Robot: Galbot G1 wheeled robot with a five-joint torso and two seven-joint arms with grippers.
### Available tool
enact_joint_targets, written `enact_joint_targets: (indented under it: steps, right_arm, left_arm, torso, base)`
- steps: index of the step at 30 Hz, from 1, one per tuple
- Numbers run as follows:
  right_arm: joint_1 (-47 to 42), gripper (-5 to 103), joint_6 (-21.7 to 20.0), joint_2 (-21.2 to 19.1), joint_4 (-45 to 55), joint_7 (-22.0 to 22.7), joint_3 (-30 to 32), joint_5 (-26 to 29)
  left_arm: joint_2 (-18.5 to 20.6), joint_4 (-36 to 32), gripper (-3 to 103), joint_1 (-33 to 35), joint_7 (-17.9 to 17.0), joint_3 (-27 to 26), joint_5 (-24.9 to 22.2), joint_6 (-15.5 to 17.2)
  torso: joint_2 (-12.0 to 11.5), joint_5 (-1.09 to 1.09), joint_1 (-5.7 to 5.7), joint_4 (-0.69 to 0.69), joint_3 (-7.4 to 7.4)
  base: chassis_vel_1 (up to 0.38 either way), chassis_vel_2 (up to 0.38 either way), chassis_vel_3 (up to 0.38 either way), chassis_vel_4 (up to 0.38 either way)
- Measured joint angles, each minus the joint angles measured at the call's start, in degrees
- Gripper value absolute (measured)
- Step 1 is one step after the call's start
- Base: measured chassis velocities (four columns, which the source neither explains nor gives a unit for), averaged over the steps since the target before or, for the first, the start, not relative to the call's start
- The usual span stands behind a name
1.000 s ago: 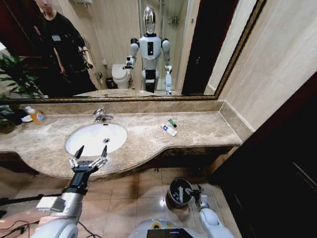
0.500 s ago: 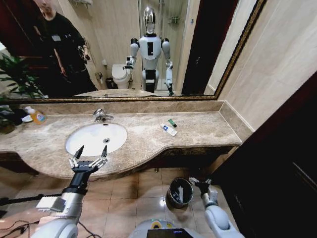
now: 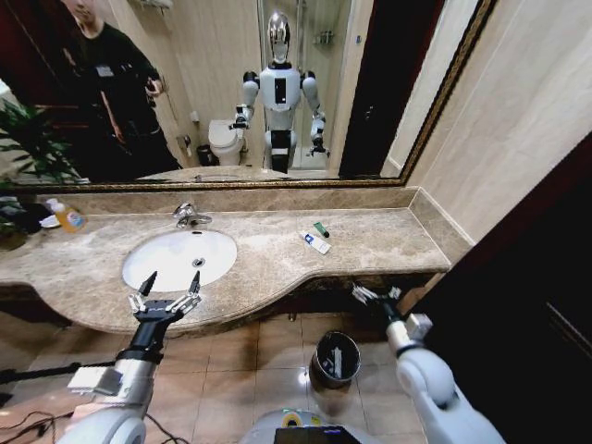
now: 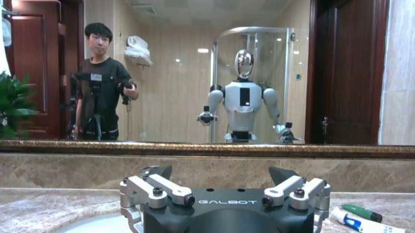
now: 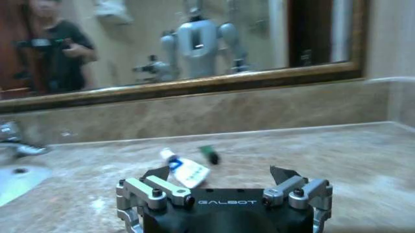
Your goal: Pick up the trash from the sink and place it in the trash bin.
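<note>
The white oval sink [image 3: 162, 268] with its chrome faucet [image 3: 190, 215] sits in the beige marble counter. Its basin holds just the drain. My left gripper [image 3: 167, 290] hovers open at the sink's front rim, with nothing between its fingers [image 4: 157, 172]. A white tube with blue marks [image 3: 315, 242] and a small green piece [image 3: 321, 229] lie on the counter right of the sink. My right gripper [image 3: 375, 294] is open and empty at the counter's front edge, facing the tube [image 5: 188, 170] and green piece [image 5: 209, 154]. The black trash bin [image 3: 337, 358] stands on the floor below, with something white inside.
A clear bottle of orange liquid [image 3: 67, 215] and a green plant [image 3: 28, 148] stand at the counter's far left. A wide mirror runs behind the counter. A dark wooden panel [image 3: 518, 305] closes off the right side. The floor is tiled.
My right arm has risen from beside the trash bin on the floor up to the counter's front edge. The left arm has not moved.
</note>
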Motion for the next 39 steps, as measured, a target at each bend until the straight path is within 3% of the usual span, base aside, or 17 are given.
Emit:
enact_joint_targets:
  steps: [7, 11, 14, 22, 33, 39]
  right_arm:
    - [13.51, 100, -2.33, -4.65, -11.41, -11.61, -2.92, 5.01]
    - [17.55, 100, -3.45, -5.67, -15.36, -15.22, -3.92, 6.51]
    - [24.85, 100, -4.8, -6.98, -22.36, -21.47, -7.04, 6.73]
    - [37.52, 100, -9.37, -6.3, -31.8, -23.64, -14.6, 7.42]
    - [41.56, 100, -18.84, -3.31, -37.29, -22.48, -15.5, 9.56]
    - [41.29, 77, -20.59, -3.18, -36.99, -21.22, -14.58, 11.76]
  left_arm:
    - [0.0, -0.01, 100, 0.0, 0.0, 0.0, 0.0, 0.0]
    - [0.0, -0.01, 100, 0.0, 0.0, 0.0, 0.0, 0.0]
    - [0.0, 0.0, 100, 0.0, 0.0, 0.0, 0.0, 0.0]
    - [0.0, -0.01, 100, 0.0, 0.0, 0.0, 0.0, 0.0]
    - [0.0, 0.0, 100, 0.0, 0.0, 0.0, 0.0, 0.0]
    - [0.0, 0.0, 100, 0.0, 0.0, 0.0, 0.0, 0.0]
  torso:
    - [0.0, -0.01, 0.01, -0.01, 0.0]
    - [0.0, 0.0, 0.0, 0.0, 0.0]
    - [0.0, 0.0, 0.01, 0.0, 0.0]
    - [0.0, -0.02, 0.0, 0.01, 0.0]
    - [0.0, 0.0, -0.01, 0.0, 0.0]
    - [0.0, -0.01, -0.01, 0.0, 0.0]
  base:
    - [0.0, 0.0, 0.0, 0.0]
    - [0.0, 0.0, 0.0, 0.0]
    - [0.0, 0.0, 0.0, 0.0]
    - [0.0, 0.0, 0.0, 0.0]
    - [0.0, 0.0, 0.0, 0.0]
    - [0.0, 0.0, 0.0, 0.0]
